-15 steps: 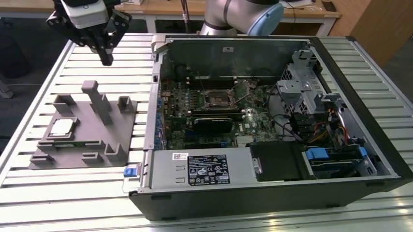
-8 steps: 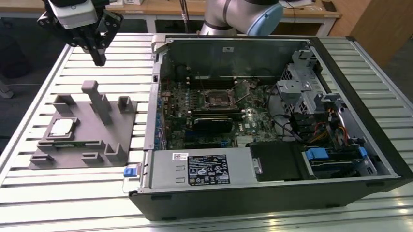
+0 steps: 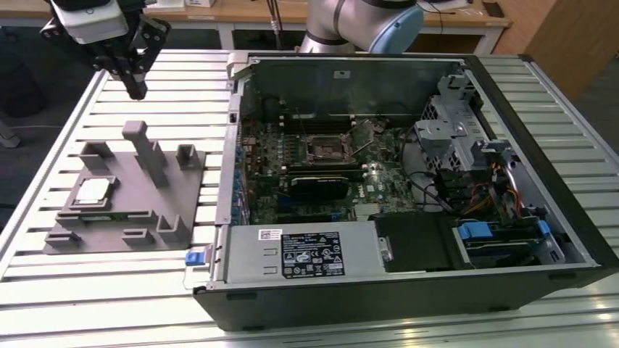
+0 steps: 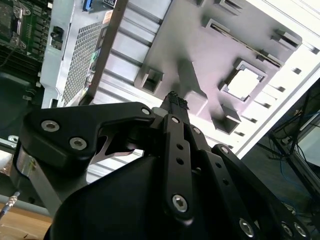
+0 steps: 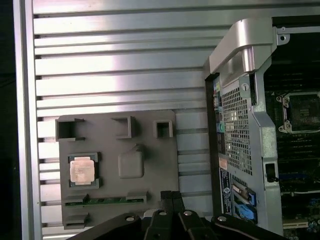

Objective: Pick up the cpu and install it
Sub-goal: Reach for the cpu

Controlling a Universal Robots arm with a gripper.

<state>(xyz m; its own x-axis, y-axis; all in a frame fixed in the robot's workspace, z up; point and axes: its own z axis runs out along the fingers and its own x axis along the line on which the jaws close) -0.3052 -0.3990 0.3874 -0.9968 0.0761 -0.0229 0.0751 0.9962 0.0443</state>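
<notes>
The cpu (image 3: 92, 192) (image 5: 81, 170) (image 4: 245, 82) is a pale silvery square chip lying flat in a recess of the grey fixture (image 3: 135, 217) (image 5: 150, 150) on the slatted table, at the exterior view's left. My gripper (image 3: 135, 90) (image 5: 171, 195) (image 4: 175, 100) hangs high above the table behind the fixture, well apart from the cpu. Its fingers are shut together and hold nothing. The motherboard's dark square socket (image 3: 324, 148) (image 5: 302, 112) sits inside the open computer case (image 3: 541, 109), with its frame swung up open.
A narrow green memory strip (image 5: 105, 200) lies in a slot of the fixture beside the cpu. The fixture has several upright posts (image 3: 145, 148). The case wall (image 5: 240, 45) rises right beside the fixture. The arm's base (image 3: 363, 25) stands behind the case.
</notes>
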